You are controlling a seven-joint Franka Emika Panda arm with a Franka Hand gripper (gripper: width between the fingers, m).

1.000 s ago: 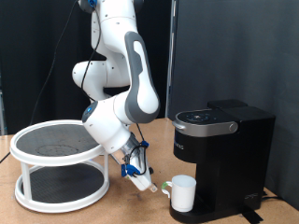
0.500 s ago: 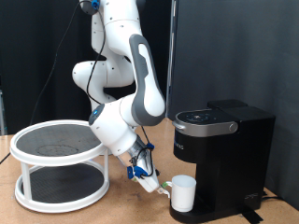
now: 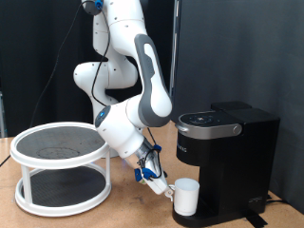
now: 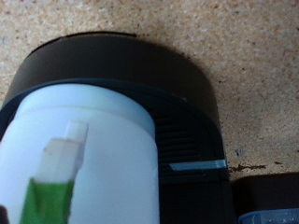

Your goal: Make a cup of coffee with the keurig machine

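Exterior view shows the hand [image 3: 165, 189] low down, its tip right at the handle side of the cup [image 3: 185, 197], but I cannot tell if the hand is open or closed. The cup sits on the round base of the keurig machine [image 3: 226, 161], which stands just past the cup from the hand, with its lid down. Behind the hand, on the other side from the machine, a white round shelf [image 3: 62, 167] stands on the tabletop [image 3: 123, 214].
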